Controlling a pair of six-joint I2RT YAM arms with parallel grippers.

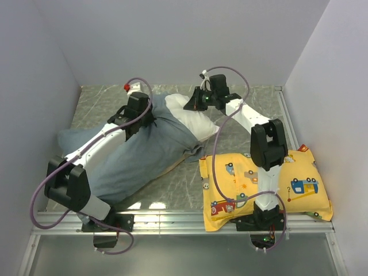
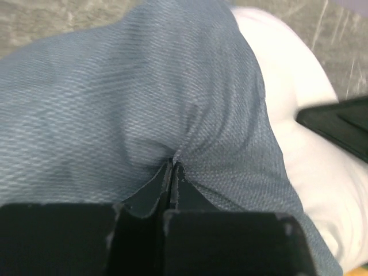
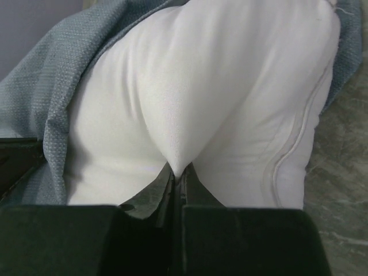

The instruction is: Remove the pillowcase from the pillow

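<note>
left gripper (image 2: pixel 173 172) clamped shut on a pinch of the pillowcase (image 2: pixel 126 103), close to its open end; right gripper (image 3: pixel 177 175) clamped shut on a fold of the pillow (image 3: pixel 218 86) at its bare white end; both grippers near each other, far middle of the table (image 1: pixel 247 95); pillow mostly inside the pillowcase, one end sticking out to the right; covered bulk runs diagonally to the near left; yellow vehicle-print pillow (image 1: pixel 299 190) at near right, its corner just beside the pillowcase edge
</note>
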